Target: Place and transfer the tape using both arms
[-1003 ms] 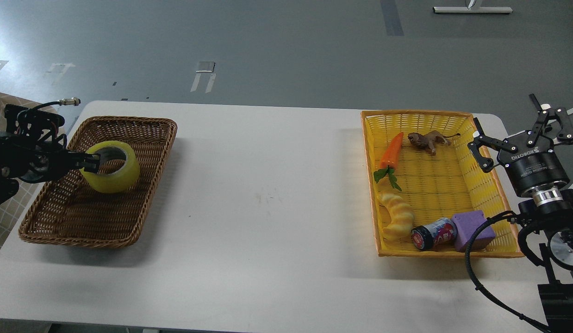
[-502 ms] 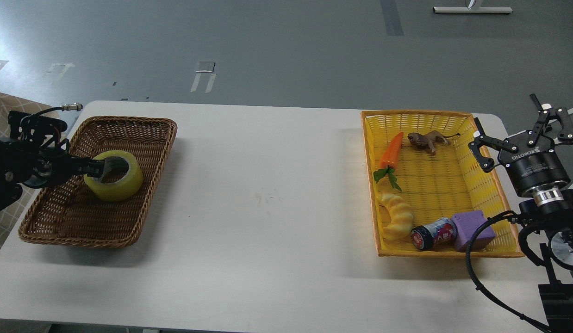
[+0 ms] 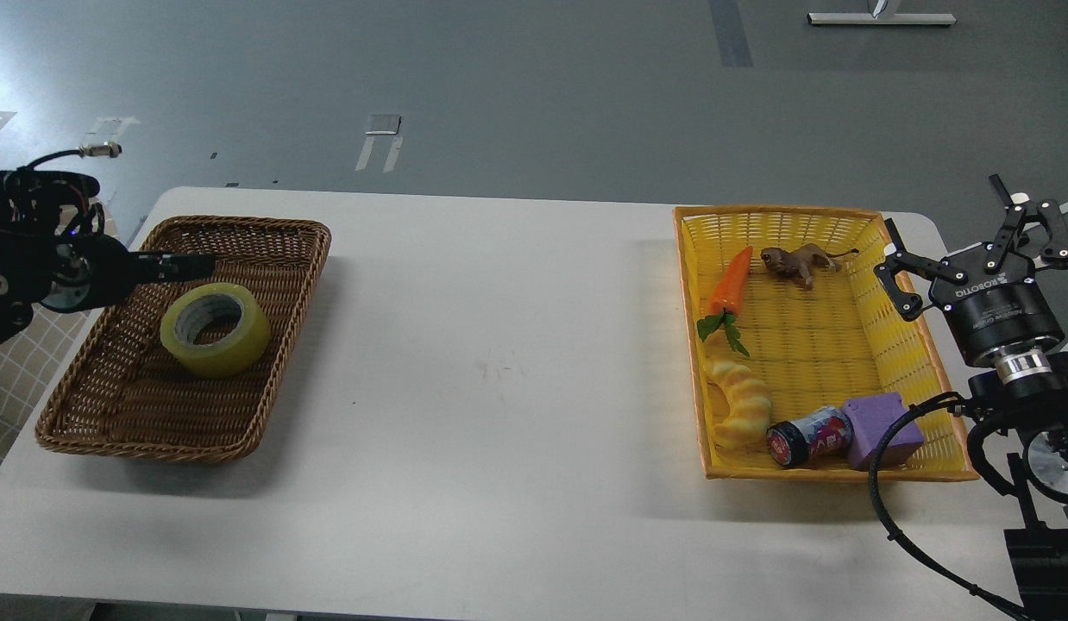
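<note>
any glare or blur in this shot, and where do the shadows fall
Head view: sharp throughout, no motion blur; a bright washed-out patch on the floor at top left; soft shadows fall toward the viewer below the brown basket and the yellow basket; the dark left pincer shows little detail.

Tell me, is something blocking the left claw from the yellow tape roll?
No. The left gripper hangs just above the translucent yellow tape roll, which lies flat in the brown wicker basket; nothing visible sits between them.
</note>
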Robot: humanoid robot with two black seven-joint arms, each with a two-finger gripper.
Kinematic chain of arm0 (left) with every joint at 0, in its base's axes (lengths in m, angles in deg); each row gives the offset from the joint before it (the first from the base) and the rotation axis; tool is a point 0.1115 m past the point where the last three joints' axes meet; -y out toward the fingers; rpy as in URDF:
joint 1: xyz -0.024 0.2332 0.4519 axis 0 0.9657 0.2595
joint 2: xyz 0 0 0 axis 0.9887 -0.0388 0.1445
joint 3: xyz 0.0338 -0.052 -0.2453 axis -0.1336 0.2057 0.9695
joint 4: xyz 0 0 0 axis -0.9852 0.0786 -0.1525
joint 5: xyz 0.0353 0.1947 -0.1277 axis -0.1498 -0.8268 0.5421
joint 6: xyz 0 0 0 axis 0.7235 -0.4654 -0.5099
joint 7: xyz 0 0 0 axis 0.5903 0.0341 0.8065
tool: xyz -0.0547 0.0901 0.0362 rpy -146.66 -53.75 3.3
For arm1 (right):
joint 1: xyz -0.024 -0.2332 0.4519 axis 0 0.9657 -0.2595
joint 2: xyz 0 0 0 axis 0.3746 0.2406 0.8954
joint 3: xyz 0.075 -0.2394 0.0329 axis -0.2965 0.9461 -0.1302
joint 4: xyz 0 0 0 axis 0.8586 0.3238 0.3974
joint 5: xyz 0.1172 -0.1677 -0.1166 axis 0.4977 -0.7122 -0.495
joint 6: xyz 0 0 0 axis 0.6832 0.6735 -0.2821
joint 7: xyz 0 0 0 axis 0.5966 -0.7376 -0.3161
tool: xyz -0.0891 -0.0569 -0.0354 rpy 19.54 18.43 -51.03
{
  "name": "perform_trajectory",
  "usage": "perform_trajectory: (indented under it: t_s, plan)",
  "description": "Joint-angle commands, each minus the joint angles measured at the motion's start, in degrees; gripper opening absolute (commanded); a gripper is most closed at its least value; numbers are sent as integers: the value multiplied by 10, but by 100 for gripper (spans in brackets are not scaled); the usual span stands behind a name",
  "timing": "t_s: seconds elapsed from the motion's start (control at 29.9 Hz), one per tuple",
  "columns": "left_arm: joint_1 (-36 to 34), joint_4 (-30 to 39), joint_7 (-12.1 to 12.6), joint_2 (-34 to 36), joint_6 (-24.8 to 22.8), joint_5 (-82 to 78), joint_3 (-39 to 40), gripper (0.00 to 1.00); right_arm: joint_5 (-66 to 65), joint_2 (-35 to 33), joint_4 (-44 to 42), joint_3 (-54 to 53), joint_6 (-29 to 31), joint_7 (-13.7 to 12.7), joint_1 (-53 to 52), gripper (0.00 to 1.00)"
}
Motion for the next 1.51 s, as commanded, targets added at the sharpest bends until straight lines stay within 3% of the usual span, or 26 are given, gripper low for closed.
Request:
perform_trajectory:
  t_s: [0.0,0.17,0.27,0.43,0.77,1.04,1.2,1.47]
  plan:
    - [-45,4,0,12,-25,74,3,81,0,0,2,0,0,0,-3,100]
    - [-112,4,1,13,-80,249,23,90,0,-3,4,-3,0,-2,-7,100]
    - [-136,4,2,8,-80,344,38,97,0,-5,8,-4,0,-4,-8,100]
    - [-153,3,2,-20,-80,467,54,98,-1,-13,11,-4,0,-5,-16,100]
    - [-113,1,0,-90,-80,666,185,98,-2,-65,11,-1,0,-5,-58,100]
    - [-55,3,1,-164,-80,680,312,98,-4,-85,4,3,0,-5,-113,100]
    - [-40,2,2,-191,-80,682,340,98,-6,-89,-3,15,0,-7,-146,100]
    - [-13,-3,2,-241,-80,704,371,98,-3,-82,-101,81,0,-8,-245,100]
